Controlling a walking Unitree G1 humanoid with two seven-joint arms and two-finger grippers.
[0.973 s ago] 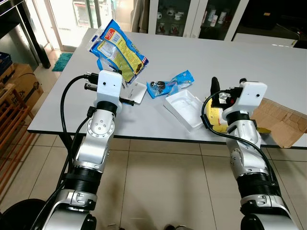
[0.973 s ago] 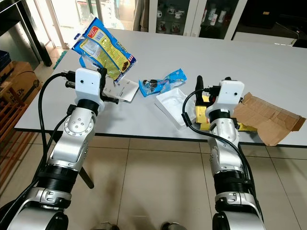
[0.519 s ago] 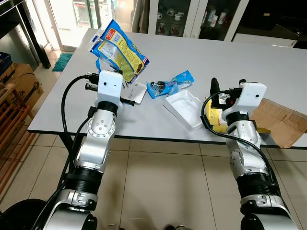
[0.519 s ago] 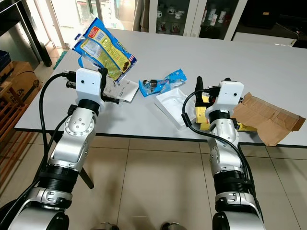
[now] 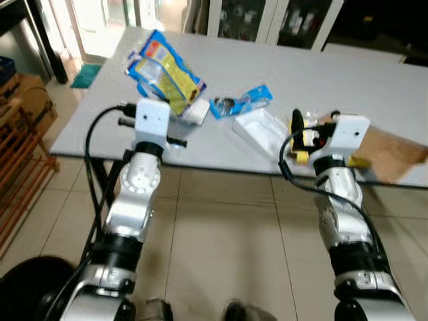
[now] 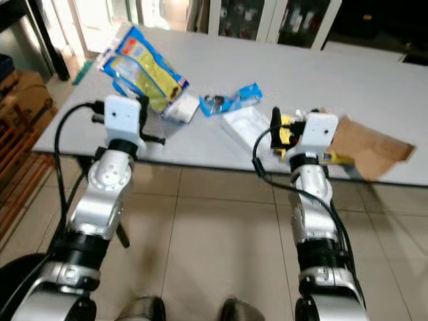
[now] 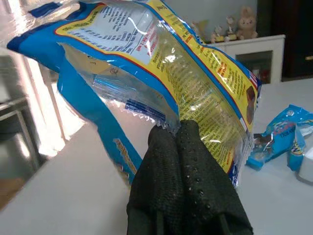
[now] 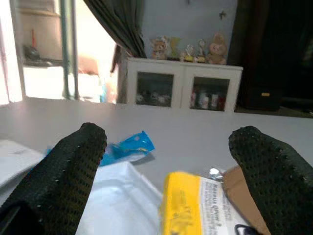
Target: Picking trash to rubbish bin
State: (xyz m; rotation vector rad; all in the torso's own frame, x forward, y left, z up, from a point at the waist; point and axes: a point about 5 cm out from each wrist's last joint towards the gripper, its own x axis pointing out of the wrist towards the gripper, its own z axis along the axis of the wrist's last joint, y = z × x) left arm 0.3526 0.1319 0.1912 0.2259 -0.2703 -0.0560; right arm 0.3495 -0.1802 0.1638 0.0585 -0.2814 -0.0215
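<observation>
Jaws: your left gripper [image 7: 182, 142] pinches the yellow-blue snack bag [image 7: 161, 63]; right gripper [image 8: 166, 161] spread wide above the tabletop [image 5: 374, 87].

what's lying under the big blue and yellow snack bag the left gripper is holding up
Under the raised snack bag, pinched by the left gripper, a white paper or packet lies on the grey table. The bag and wrist cover part of it.

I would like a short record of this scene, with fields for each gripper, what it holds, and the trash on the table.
left gripper: shut on the blue and yellow snack bag, held up above the table edge
right gripper: open, above the yellow packet
table: grey
trash on table: small blue wrapper, white foam tray, brown cardboard
</observation>
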